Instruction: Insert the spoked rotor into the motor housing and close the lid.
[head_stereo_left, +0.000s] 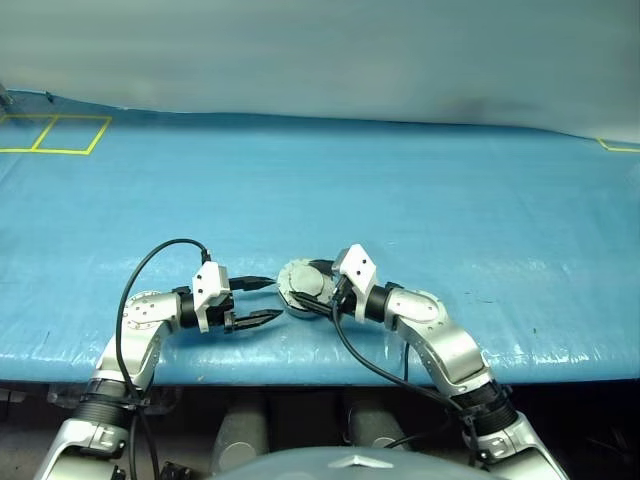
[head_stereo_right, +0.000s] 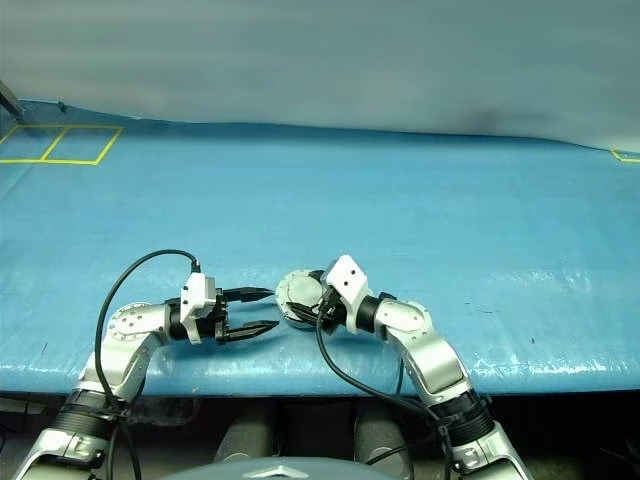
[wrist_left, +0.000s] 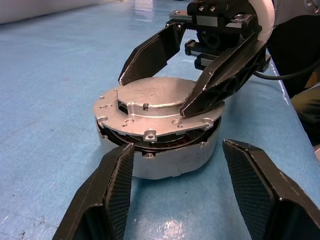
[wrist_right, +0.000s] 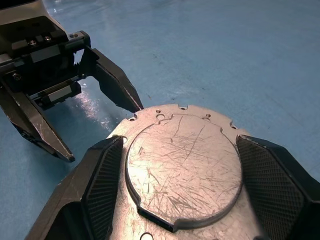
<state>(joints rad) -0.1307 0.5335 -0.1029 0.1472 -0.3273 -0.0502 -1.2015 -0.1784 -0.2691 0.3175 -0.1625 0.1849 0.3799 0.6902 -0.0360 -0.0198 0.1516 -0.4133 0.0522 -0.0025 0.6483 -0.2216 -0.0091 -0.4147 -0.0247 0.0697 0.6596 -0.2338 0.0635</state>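
The motor housing (wrist_left: 170, 160), a squat silver cup, stands on the blue table near its front edge. The lid (wrist_left: 150, 97) lies on top with its plain face and raised circle up. A narrow gap on one side shows dark windings. The spoked rotor is hidden. My right gripper (head_stereo_left: 312, 288) is open over the lid, its fingers (wrist_right: 105, 170) on either side of the raised circle, one tip resting on the lid's face. My left gripper (head_stereo_left: 272, 299) is open just left of the housing and points at it, holding nothing.
The blue sheet-covered table (head_stereo_left: 420, 200) stretches far back and to both sides. Yellow tape squares (head_stereo_left: 55, 135) mark its far left corner, and a yellow tape corner (head_stereo_left: 618, 146) its far right. The table's front edge (head_stereo_left: 560, 365) runs just under both arms.
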